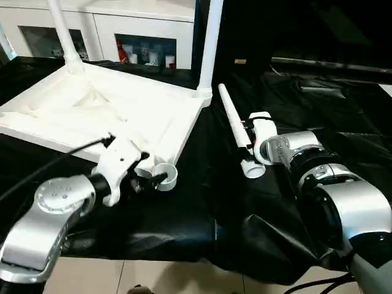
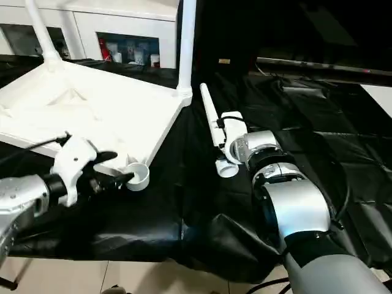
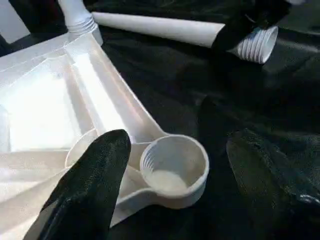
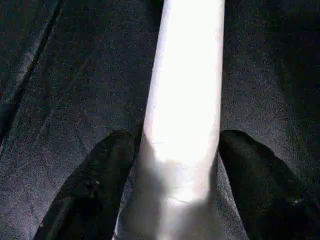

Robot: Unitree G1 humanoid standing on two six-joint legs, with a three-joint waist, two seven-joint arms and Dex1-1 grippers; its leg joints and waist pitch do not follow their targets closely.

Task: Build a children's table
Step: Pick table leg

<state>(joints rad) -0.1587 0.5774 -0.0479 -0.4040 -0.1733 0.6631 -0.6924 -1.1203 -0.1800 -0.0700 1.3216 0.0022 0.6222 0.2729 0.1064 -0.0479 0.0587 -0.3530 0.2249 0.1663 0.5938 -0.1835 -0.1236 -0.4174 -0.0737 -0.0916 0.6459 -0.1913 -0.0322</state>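
Two silver forearms reach forward over a black cloth point(image 1: 288, 98) that covers the work surface. On the left, the left gripper point(image 3: 175, 165) hangs at the near corner of the upside-down white tabletop point(image 1: 92, 110). Its two black fingers point(image 3: 95, 175) are spread wide apart, one on each side of the empty round corner socket point(image 3: 175, 167), one finger lying over the tabletop's edge beside it and the other out over the cloth. The tabletop lies ribbed side up on the cloth toward the left. Two white legs already stand upright in its far corners, one at the far left leg point(image 1: 61, 30) and one at the far right leg point(image 1: 210, 43). Behind the tabletop stands a white cabinet point(image 1: 141, 30) with glass doors. On the right, a loose leg point(image 1: 234, 125) lies flat on the cloth, just beside the tabletop, its threaded wide end nearest the robot. The right gripper point(image 4: 180, 150) sits over this loose leg near that wide end, with one black finger on each side of the tube, close against it.
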